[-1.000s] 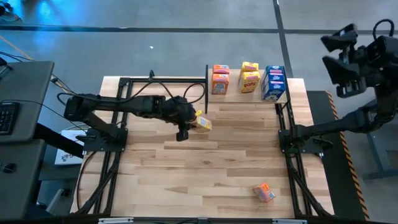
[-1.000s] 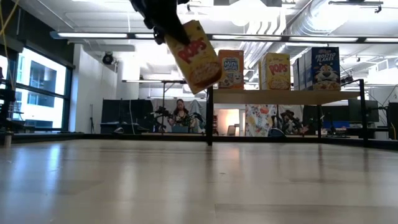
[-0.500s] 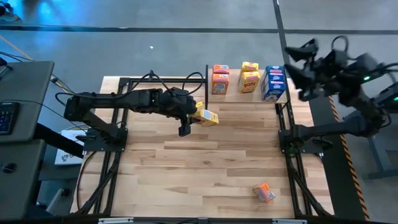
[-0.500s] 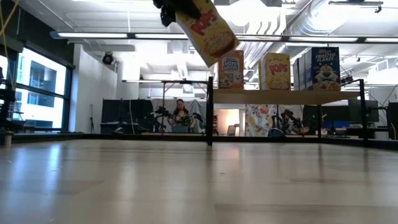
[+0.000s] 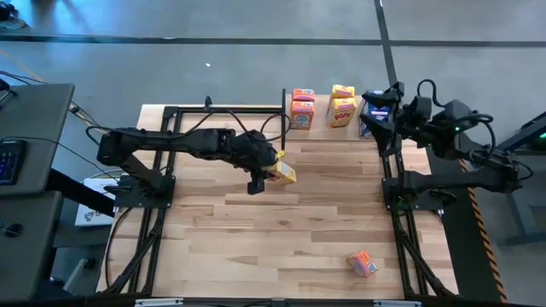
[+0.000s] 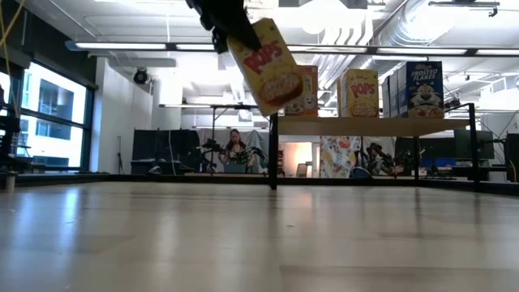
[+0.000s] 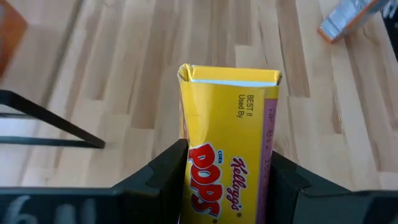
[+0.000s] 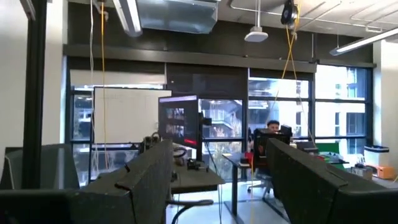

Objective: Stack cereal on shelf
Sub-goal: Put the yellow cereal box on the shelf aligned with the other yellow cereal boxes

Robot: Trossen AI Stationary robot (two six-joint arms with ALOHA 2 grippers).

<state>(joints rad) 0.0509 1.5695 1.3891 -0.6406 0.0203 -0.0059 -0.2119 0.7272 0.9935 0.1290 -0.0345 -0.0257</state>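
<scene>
My left gripper [image 5: 256, 168] is over the middle of the table, left of the shelf [image 5: 341, 130], shut on a yellow Pops cereal box [image 6: 269, 66]. On the shelf stand two orange boxes [image 5: 302, 108], two yellow boxes [image 5: 343, 107] and a row of blue boxes [image 6: 422, 89]. Another orange box [image 5: 362, 263] lies on the tabletop at the near right. My right gripper [image 5: 375, 109] hangs open over the shelf's right end, above the blue boxes, and faces out into the room [image 8: 217, 180]. My left gripper pinches the Pops box between its two fingers [image 7: 166, 171], one on each broad face, at the box's back end [image 7: 217, 186]. The fingers slant down from the table's left, along the box. The box sticks out past them, tilted, lifted clear of table and shelf.
Black metal frames [image 5: 162, 188] run along the table's left and right sides, with the right one [image 5: 401, 192] beside the shelf's upright. A desk with a keyboard [image 5: 8, 158] stands off the left edge. Bare planks [image 5: 281, 230] lie between the arms.
My right arm has swung down and toward the table's left, from high beyond the right edge to over the shelf's right end, its fingers still open. My left gripper has risen with the Pops box and sunk back, ending a little nearer the shelf.
</scene>
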